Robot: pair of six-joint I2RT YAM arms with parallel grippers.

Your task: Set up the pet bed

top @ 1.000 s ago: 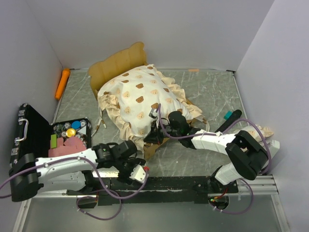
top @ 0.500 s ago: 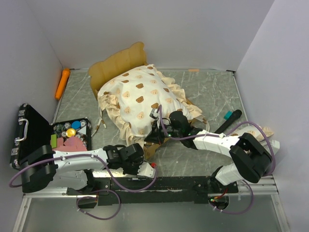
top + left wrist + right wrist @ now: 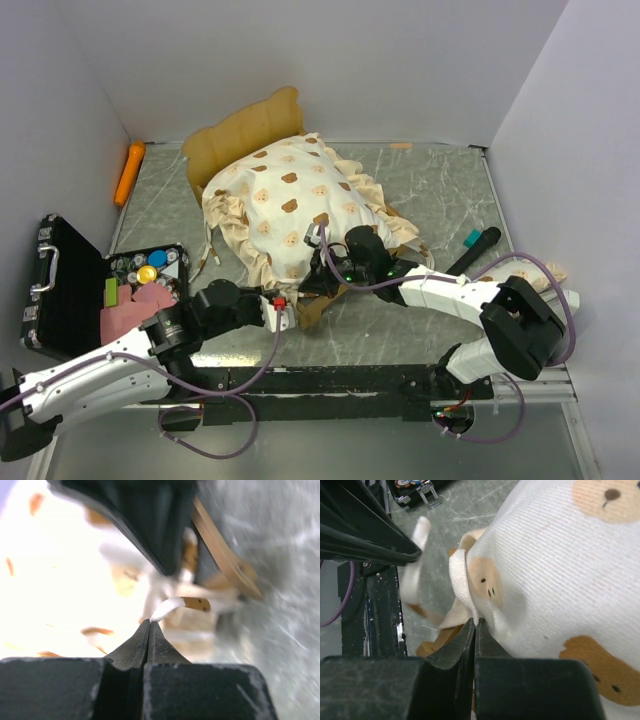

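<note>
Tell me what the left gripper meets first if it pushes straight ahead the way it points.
The white fabric tie of the cream bear-print ruffled mattress, pinched at the left gripper's tips; just beyond, probably the black right gripper, though blur hides depth.

One table (image 3: 430, 190) with a grey marbled top carries everything. On it stands one light-wood pet bed frame with a wavy headboard (image 3: 240, 130), and on that lies one cream bear-print ruffled mattress (image 3: 285, 205). One more cream fabric piece (image 3: 553, 268) shows at the right edge, mostly hidden. One orange cylinder (image 3: 130, 172) lies in the far left corner. One black marker with a teal tip (image 3: 478, 246) lies near the right edge. One open black hard case (image 3: 60, 290) sits at the left edge; its small contents are too crowded to count. Two black-and-white robot arms stand at the near edge, the left arm (image 3: 100, 370) and the right arm (image 3: 450, 292).
</note>
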